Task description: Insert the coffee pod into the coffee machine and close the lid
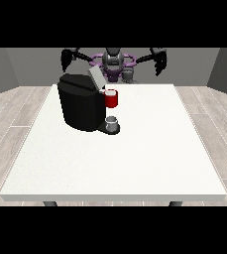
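The white table (135, 168) reaches nearest the camera, its front edge and the wide stretch in front of the coffee machine (80, 104) bare, and no writing can be read anywhere. The black machine stands towards the table's far left with its lid (95, 77) tilted up, a red thing at the machine (111, 98) on its right side and a grey cup on the base below that. Behind the machine, the hand at the view's left (67, 58) and the hand at the view's right (159, 61) hang raised beyond the far edge, touching nothing; I cannot tell how their fingers lie.
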Robot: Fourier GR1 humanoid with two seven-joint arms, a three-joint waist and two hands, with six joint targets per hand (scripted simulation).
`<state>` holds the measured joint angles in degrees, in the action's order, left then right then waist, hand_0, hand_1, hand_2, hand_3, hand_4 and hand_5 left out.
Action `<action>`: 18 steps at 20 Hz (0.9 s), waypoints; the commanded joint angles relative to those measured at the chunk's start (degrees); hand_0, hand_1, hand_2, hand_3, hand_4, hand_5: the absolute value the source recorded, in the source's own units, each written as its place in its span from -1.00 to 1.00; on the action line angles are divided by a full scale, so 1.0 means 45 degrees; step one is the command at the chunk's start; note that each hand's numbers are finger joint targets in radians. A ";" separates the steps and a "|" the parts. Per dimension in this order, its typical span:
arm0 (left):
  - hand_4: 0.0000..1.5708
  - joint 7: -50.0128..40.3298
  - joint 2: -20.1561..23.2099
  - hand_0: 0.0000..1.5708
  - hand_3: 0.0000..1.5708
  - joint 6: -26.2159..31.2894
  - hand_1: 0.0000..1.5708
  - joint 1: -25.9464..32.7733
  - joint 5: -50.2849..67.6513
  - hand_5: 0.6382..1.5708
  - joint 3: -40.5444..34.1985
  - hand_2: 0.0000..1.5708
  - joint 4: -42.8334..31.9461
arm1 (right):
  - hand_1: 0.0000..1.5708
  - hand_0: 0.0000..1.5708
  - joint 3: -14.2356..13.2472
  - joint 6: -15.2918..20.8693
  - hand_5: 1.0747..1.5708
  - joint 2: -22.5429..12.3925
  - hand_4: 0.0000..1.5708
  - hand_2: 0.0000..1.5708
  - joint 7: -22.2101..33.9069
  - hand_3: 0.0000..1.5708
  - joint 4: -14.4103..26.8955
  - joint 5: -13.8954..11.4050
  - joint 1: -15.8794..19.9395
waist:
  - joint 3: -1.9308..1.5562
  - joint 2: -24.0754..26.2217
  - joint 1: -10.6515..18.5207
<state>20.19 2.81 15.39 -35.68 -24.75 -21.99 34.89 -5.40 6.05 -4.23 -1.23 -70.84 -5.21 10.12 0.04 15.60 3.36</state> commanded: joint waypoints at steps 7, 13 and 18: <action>-0.53 -0.0790 -0.0612 -1.00 -1.00 0.0995 -1.00 0.1588 0.1247 1.00 0.0274 -1.00 0.1348 | -1.00 -1.00 0.0365 -0.1095 1.00 -0.1134 -0.70 -1.00 0.0914 -1.00 -0.0807 -0.0244 0.1402 | -0.0010 0.0609 0.1440; -0.50 -0.1221 -0.0615 -1.00 -1.00 0.0867 -1.00 0.2337 0.2000 1.00 0.1515 -1.00 0.3294 | -1.00 -1.00 -0.0895 -0.1167 1.00 -0.1442 -1.00 -1.00 0.1901 -1.00 -0.0018 0.0851 0.2727 | -0.0011 -0.0409 0.1814; -0.51 -0.1610 -0.0620 -1.00 -1.00 0.0158 -1.00 0.2542 0.2695 1.00 0.2179 -1.00 0.4728 | -1.00 -1.00 -0.1411 -0.1832 1.00 -0.1586 -0.89 -1.00 0.1284 -1.00 0.0791 0.1722 0.3406 | -0.0013 -0.1538 0.1779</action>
<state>14.22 0.30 18.74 -25.40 -14.75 -15.08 52.21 -10.13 -0.34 -11.06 4.23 -69.52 -0.34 22.43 -0.02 11.26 11.33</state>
